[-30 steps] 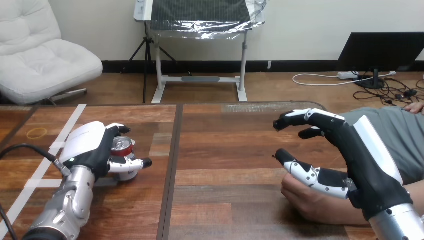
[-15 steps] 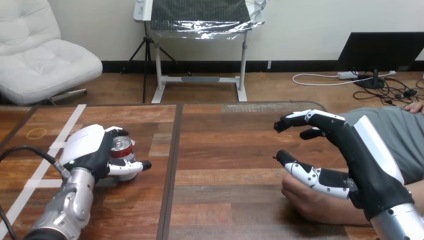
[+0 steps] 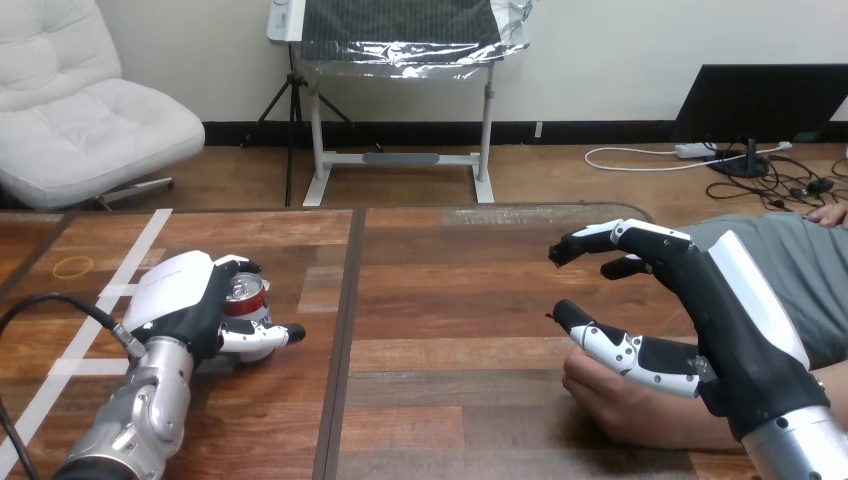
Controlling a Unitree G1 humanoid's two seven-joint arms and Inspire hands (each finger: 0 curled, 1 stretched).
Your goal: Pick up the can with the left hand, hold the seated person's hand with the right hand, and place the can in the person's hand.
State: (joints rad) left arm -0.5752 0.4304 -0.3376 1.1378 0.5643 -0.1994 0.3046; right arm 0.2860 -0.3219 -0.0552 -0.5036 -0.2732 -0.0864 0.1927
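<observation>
Can (image 3: 244, 291) sits wrapped just as loosely in the left hand (image 3: 185, 300) now, ready to lift; right hand (image 3: 735, 340) still spread open over the person's hand (image 3: 625, 405).

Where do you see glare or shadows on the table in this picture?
In the head view, a pale glare lies on the table near its far edge; the top of the can shines inside the left robot hand; the person's hand, below the right robot hand, throws a soft dark shadow on the wood beside it.
</observation>
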